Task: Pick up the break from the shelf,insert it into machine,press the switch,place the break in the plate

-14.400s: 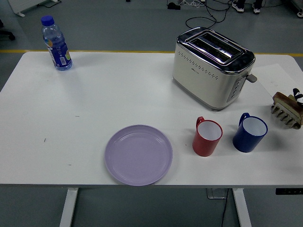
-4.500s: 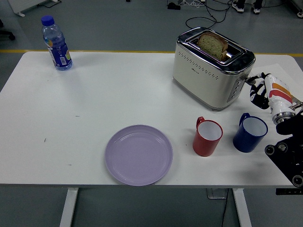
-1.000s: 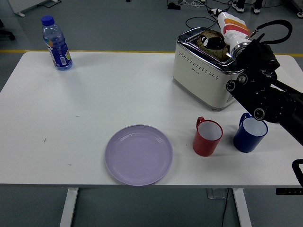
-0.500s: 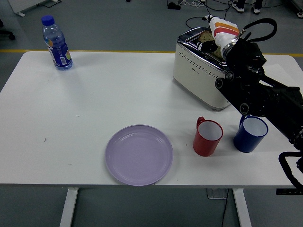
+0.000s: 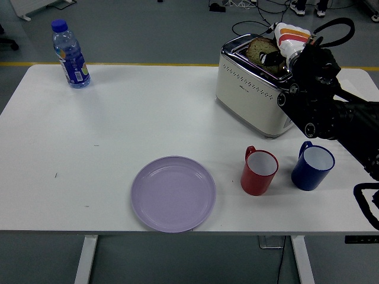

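Bread [image 5: 258, 48] standing in toaster [image 5: 260, 89], right robot hand [image 5: 278, 50] gripping it, fingers mostly hidden behind wrist

Clear plastic water bottle with blue cap and label [image 5: 70, 54] upright near the white counter's [image 5: 118, 124] far-left corner. Red mug [image 5: 259, 171] and blue mug [image 5: 312, 166] side by side, apart, toward the near-right edge.
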Robot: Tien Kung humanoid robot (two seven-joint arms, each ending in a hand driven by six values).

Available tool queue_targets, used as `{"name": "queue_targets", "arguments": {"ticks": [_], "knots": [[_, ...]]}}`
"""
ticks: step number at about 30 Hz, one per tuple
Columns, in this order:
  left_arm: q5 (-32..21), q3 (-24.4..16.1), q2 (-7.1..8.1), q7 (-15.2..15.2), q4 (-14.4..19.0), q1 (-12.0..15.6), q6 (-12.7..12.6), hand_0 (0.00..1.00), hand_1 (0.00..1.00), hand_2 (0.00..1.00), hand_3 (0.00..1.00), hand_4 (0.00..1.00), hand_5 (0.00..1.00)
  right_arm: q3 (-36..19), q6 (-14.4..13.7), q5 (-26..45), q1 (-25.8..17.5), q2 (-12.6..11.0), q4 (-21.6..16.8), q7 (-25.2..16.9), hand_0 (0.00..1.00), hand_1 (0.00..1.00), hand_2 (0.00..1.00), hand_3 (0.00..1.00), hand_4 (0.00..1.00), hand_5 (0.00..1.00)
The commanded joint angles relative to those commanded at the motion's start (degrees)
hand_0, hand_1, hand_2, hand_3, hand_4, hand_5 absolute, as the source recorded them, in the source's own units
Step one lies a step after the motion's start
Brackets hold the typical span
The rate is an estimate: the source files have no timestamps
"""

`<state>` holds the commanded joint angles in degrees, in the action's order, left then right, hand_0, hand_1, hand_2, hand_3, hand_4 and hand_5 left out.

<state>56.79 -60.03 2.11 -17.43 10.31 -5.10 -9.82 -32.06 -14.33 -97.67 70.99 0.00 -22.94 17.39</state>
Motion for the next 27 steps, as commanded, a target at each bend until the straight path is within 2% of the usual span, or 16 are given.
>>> {"name": "queue_targets", "arguments": {"ticks": [4,5,10,11,16,17,22,23,27], "knots": [[0.22,-0.18,0.02,-0.05,0.0,-0.05,-0.01,0.417,0.482,0.511,0.603,0.413,0.998,0.17,-0.38,0.26,-0.19,0.0,-0.12,-0.45,0.614,0.608,0.625,0.782,0.683,0.25],[0.34,-0.28,0.02,-0.07,0.0,-0.06,-0.01,0.417,0.481,0.509,0.602,0.412,0.998,0.21,-0.7,0.36,-0.22,0.0,-0.09,-0.7,0.491,0.531,0.545,0.721,0.677,0.251],[0.64,-0.54,0.02,-0.15,0.0,-0.06,0.01,0.417,0.481,0.509,0.602,0.412,0.998,0.64,-0.9,0.54,-0.29,0.0,0.03,-1.21,0.491,0.531,0.545,0.721,0.677,0.251],[0.67,-0.58,0.02,-0.15,0.0,-0.07,0.01,0.416,0.481,0.509,0.602,0.411,0.998,0.79,-0.98,0.5,-0.31,0.0,0.1,-1.26,0.367,0.431,0.46,0.605,0.653,0.229],[0.82,-0.72,0.01,-0.19,0.0,-0.08,0.02,0.416,0.481,0.509,0.602,0.411,0.998,1.72,-1.45,0.45,-0.32,0.0,0.65,-1.2,0.367,0.431,0.46,0.605,0.653,0.229],[0.83,-0.72,0.02,-0.19,0.0,-0.1,0.02,0.417,0.481,0.507,0.6,0.411,0.998,1.95,-1.54,0.6,-0.32,0.0,0.78,-1.21,0.285,0.35,0.421,0.532,0.579,0.145],[0.97,-0.84,0.04,-0.2,0.0,-0.22,0.04,0.417,0.481,0.507,0.6,0.411,0.998,2.78,-3.18,0.62,-0.47,0.0,0.94,-1.53,0.285,0.35,0.421,0.532,0.579,0.145],[0.99,-0.87,0.04,-0.2,0.0,-0.22,0.04,0.417,0.481,0.507,0.602,0.41,0.998,2.84,-3.47,0.49,-0.5,0.0,0.92,-1.62,0.228,0.331,0.404,0.502,0.512,0.06],[1.04,-0.94,0.03,-0.22,0.0,-0.17,0.03,0.417,0.481,0.507,0.602,0.41,0.998,2.7,-4.16,-0.79,-0.6,0.0,0.95,-1.68,0.228,0.331,0.404,0.502,0.512,0.06]]}}
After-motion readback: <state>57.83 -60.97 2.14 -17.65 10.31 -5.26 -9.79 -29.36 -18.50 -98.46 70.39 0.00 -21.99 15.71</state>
